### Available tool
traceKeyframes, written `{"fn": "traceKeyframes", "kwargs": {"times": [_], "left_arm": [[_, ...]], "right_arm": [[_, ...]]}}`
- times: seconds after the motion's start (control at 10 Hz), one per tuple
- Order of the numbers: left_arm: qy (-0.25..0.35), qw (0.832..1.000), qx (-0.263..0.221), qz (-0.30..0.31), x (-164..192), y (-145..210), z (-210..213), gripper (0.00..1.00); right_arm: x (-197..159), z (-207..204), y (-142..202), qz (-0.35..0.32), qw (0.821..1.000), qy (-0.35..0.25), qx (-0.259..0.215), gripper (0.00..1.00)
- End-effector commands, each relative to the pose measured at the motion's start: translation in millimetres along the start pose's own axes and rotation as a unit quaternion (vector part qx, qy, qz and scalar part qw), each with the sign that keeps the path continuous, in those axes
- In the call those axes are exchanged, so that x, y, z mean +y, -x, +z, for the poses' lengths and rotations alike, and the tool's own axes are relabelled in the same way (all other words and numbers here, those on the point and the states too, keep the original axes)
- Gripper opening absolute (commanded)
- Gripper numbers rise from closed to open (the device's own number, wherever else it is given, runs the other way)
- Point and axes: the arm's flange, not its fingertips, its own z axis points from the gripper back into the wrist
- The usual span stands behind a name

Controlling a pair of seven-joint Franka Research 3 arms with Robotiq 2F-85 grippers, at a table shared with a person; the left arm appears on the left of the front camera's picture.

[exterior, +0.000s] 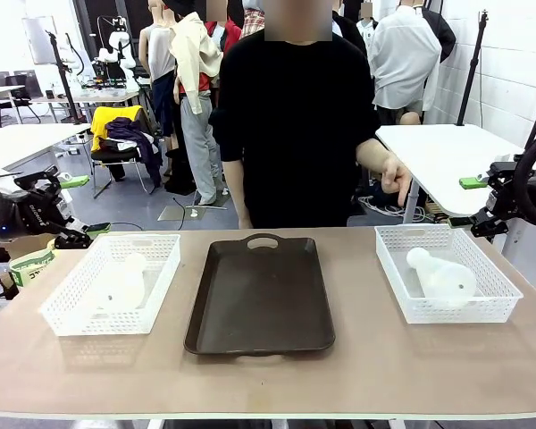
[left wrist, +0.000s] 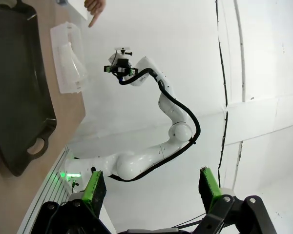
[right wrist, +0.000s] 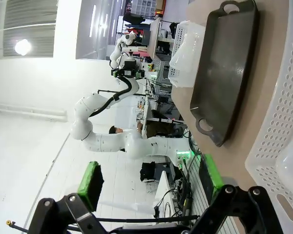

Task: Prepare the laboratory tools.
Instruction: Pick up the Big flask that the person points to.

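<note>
Spread wide and empty, left hand (left wrist: 150, 181) and right hand (right wrist: 150, 175), left flask (exterior: 121, 282) lying in left basket (exterior: 98, 329), right flask (exterior: 442, 275) lying in right basket (exterior: 451, 313), dark tray (exterior: 259, 295) between, all on bench (exterior: 384, 371).

Left gripper (exterior: 83, 206) and right gripper (exterior: 479, 204), held at opposite sides, fingers level and pointing inward toward each other. Jaws of both spread wide.

You have both frosted white conical flasks tipped on their sides, the left flask (exterior: 121, 283) inside the left mesh basket (exterior: 98, 322), the right flask (exterior: 444, 277) inside the right mesh basket (exterior: 451, 310), necks pointing toward the table's far side.
</note>
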Motion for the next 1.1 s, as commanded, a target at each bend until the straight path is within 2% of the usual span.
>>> {"fn": "traceKeyframes", "kwargs": {"times": [0.0,0.9,1.0], "left_arm": [[0.003,1.000,0.001,-0.003,-2.3,-0.3,1.4,1.00],[0.003,1.000,0.001,-0.003,-2.3,-0.3,1.4,1.00],[0.003,1.000,0.001,-0.003,-2.3,-0.3,1.4,1.00]], "right_arm": [[-0.1,0.4,-0.1,0.000,1.000,0.001,-0.001,1.00],[0.0,0.0,0.0,0.000,1.000,0.000,0.000,1.00],[11.2,2.4,-5.9,0.003,0.998,0.056,0.022,1.00]]}}
